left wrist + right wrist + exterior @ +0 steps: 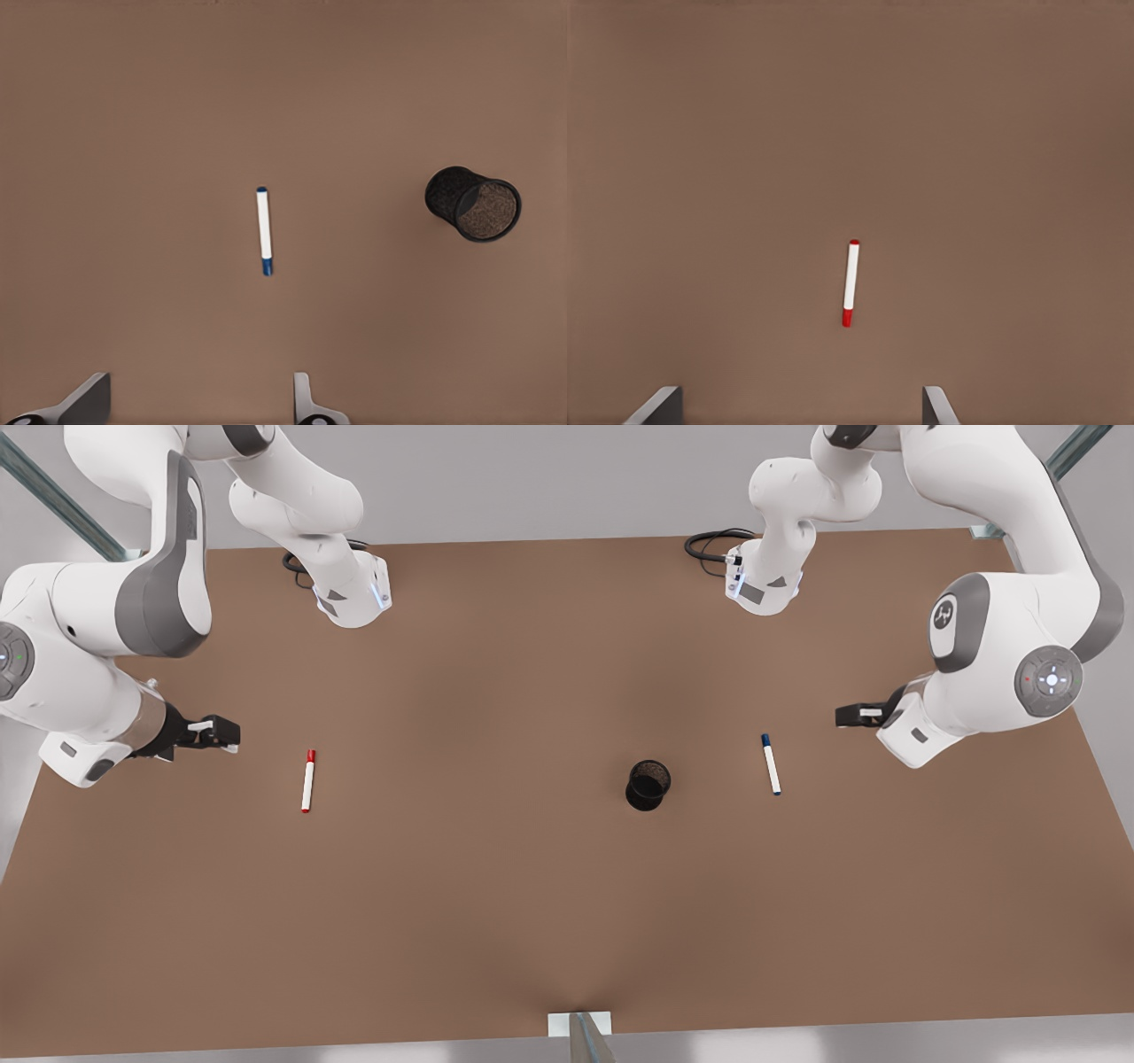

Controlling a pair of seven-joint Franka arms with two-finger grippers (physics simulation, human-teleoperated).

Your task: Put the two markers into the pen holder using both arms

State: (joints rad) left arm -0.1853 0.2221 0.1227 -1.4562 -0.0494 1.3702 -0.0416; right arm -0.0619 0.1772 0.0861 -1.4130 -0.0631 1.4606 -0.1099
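Observation:
The red-capped marker [307, 780] lies flat on the brown table [496, 921] at the front view's left. My right gripper [221, 732] hovers a little to its left, open and holding nothing; its wrist view shows that marker [850, 283] beyond the spread fingertips [663, 403]. The blue-capped marker [771, 764] lies at the front view's right. My left gripper [855, 715] hangs just right of it, open and holding nothing. Its wrist view shows the blue marker [264, 230] and the pen holder [472, 204]. The black mesh pen holder [648, 785] stands upright left of the blue marker.
Both arm bases [353, 593] [764, 584] stand at the table's far edge with black cables beside them. A metal bracket [580, 1027] sits at the near edge's middle. Bare tabletop lies in front of the markers.

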